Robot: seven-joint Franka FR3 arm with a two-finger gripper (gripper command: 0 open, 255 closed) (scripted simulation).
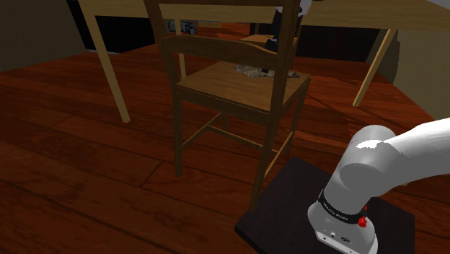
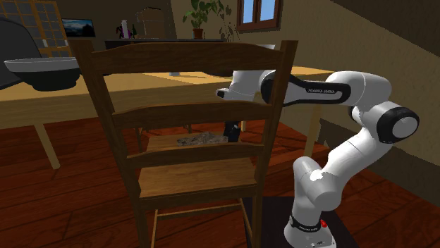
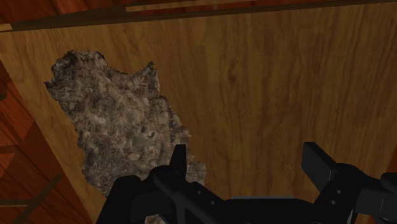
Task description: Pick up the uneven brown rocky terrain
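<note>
While it hangs over the chair seat, gripper: spread wide, empty
Rocky terrain: by seat's front edge, under one finger

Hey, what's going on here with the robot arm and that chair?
A white robot arm is reaching over a wooden chair to pick up a rough grey-brown rocky slab lying flat on the seat. Its black end effector hangs above the seat, open. One finger is over the slab's edge, the other over bare wood. Nothing is gripped yet.
</note>
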